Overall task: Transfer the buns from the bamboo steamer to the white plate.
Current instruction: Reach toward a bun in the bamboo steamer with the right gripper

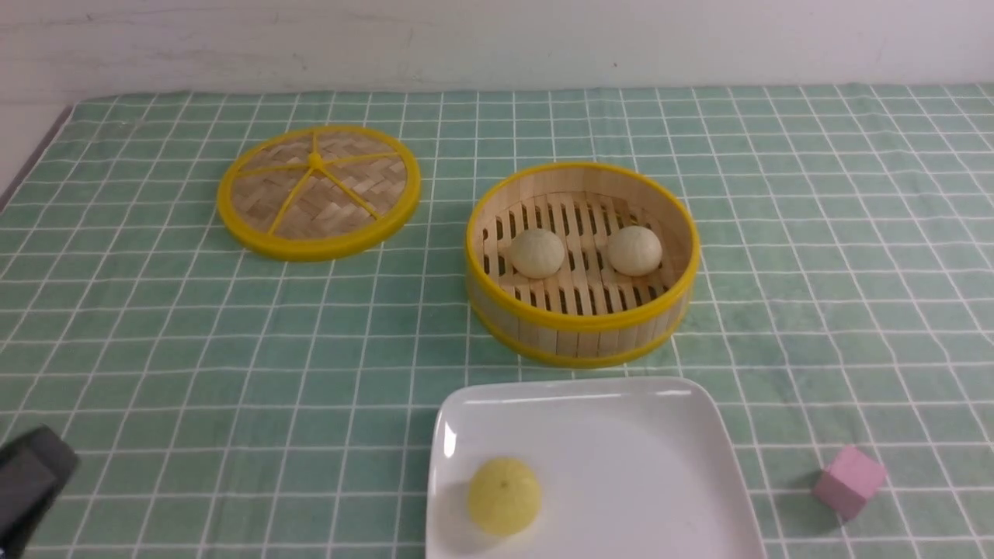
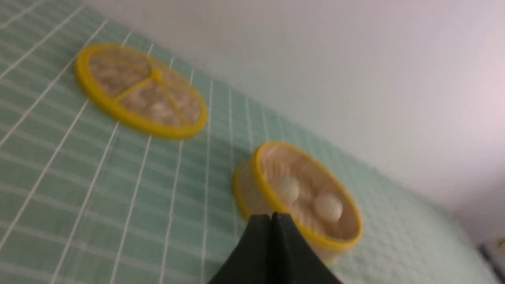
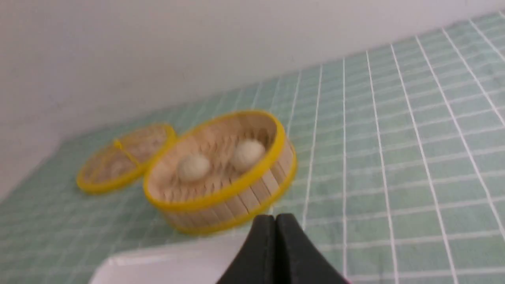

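Observation:
Two pale cream buns lie side by side in the bamboo steamer [image 1: 582, 330] at mid-table: the left bun [image 1: 536, 252] and the right bun [image 1: 634, 250]. The white plate [image 1: 621, 435] sits in front of the steamer, at the near edge. My left gripper [image 2: 271, 216] is shut and empty, well short of the steamer [image 2: 268, 189]; in the front view only a dark part of the left arm [image 1: 27, 481] shows at the lower left corner. My right gripper [image 3: 275, 217] is shut and empty, short of the plate and the steamer [image 3: 236, 205]. The right arm is outside the front view.
A bright yellow bun [image 1: 503, 495] rests on the plate's near left part. The flat woven steamer lid [image 1: 318, 191] lies at the back left. A pink cube [image 1: 849, 480] stands right of the plate. A green checked cloth [image 1: 194, 373] covers the table up to the white wall.

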You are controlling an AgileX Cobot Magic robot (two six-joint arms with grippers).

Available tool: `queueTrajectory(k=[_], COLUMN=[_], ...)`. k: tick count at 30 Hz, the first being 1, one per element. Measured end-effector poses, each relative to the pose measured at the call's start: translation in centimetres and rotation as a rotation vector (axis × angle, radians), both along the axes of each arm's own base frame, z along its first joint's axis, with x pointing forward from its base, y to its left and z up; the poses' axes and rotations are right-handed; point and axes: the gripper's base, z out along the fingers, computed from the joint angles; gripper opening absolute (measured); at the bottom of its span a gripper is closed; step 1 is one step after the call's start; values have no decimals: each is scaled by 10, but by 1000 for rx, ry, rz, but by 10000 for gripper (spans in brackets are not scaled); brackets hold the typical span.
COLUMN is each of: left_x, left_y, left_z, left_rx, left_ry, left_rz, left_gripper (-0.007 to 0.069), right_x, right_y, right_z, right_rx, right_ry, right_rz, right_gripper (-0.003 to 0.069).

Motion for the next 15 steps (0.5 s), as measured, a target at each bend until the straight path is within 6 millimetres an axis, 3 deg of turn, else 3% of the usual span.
queueTrajectory(k=[2, 5, 8, 9, 15], left_x=[9, 29, 42, 53, 77], left_y=[-2, -6, -7, -8, -12], left_z=[-6, -24, -36, -44, -63], left_rx=[24, 61, 91, 108, 94], left_ry=[140, 446, 593, 675, 801], left_rz=[-34, -105, -151, -179, -254], left_gripper=[1, 1, 1, 1, 1], right_x=[9, 35, 54, 68, 100], right_y=[1, 1, 4, 12, 58], right_z=[2, -6, -9, -11, -4], right_rx=[-44, -94, -92, -66, 28], right_ry=[124, 446, 611, 691, 643], right_rz=[29, 81, 133, 223, 634], right_gripper=[1, 1, 1, 5, 12])
